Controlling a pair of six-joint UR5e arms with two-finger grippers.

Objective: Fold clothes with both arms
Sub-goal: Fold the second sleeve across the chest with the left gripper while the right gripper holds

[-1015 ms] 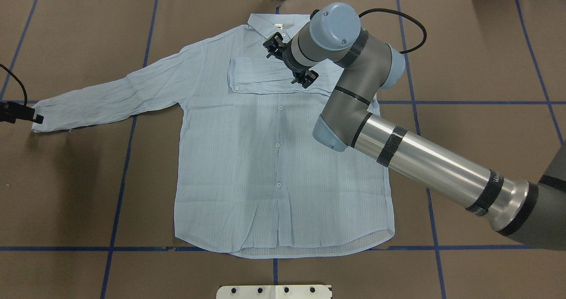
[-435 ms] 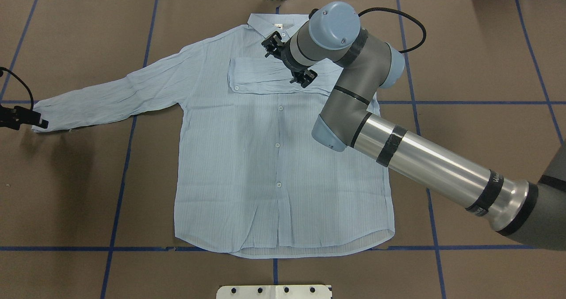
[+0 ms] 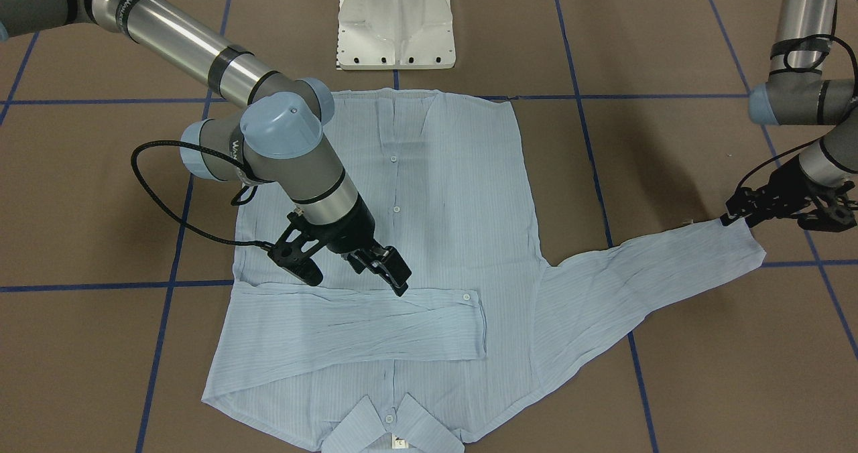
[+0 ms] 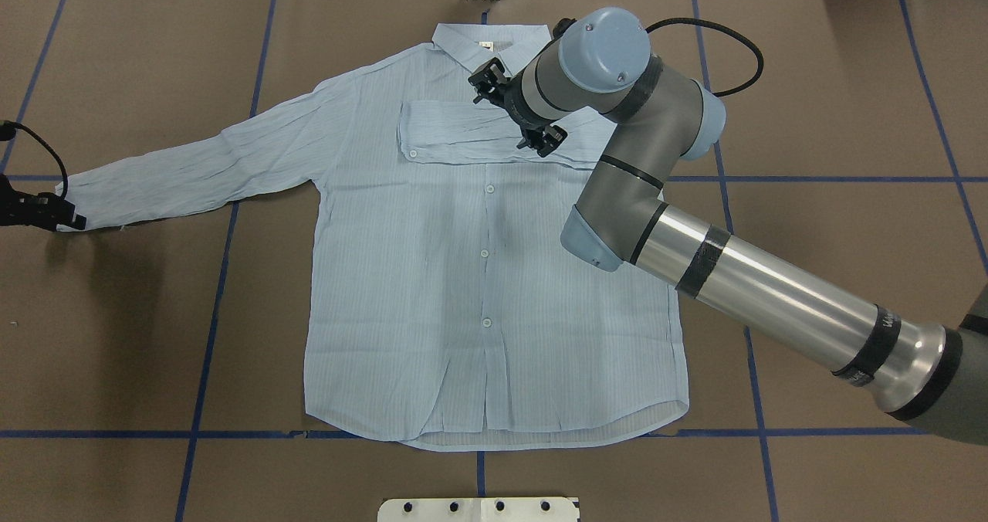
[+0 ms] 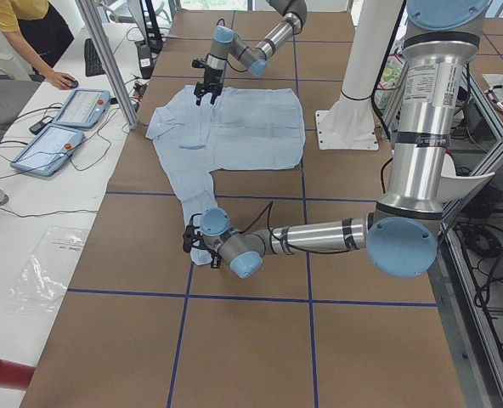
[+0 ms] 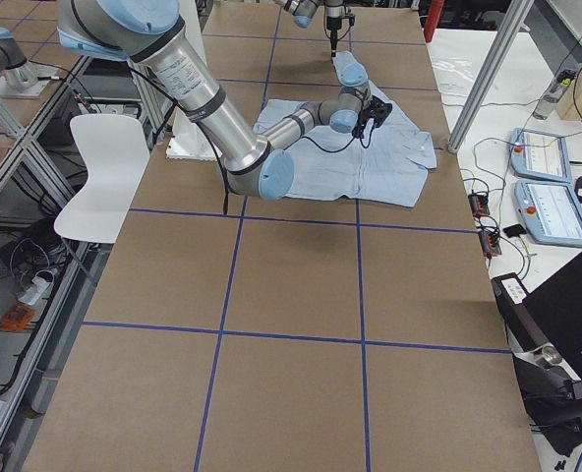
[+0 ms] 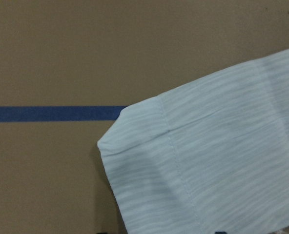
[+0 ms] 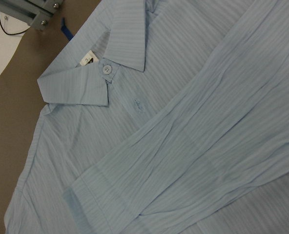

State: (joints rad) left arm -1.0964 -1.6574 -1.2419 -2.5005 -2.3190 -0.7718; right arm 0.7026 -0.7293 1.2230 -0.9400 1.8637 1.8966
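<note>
One sleeve (image 4: 463,132) folded: my right gripper (image 3: 352,279), fingers apart, has eased back over the shirt (image 4: 463,290); left gripper (image 3: 741,215), grip impossible to tell, shifts at the other cuff (image 7: 183,170)

- Right arm (image 4: 779,294): polished silver tube, dk grey joint housings; same build seen on left arm (image 3: 804,11).
- Joint caps (image 4: 603,49): lt blue, round, small screws noted on face.
- Tape bands (image 4: 698,259): black, wrapped round tube.
- Lettering (image 4: 888,323): white on black collar, only partly legible.
- Cable (image 4: 733,35): black, thin, run off wrist.
- Right gripper (image 3: 355,280), left gripper (image 3: 777,215): black, two-finger, linkage-type.
- Pedestal base (image 3: 395,17): white, dark holes along edge.
</note>
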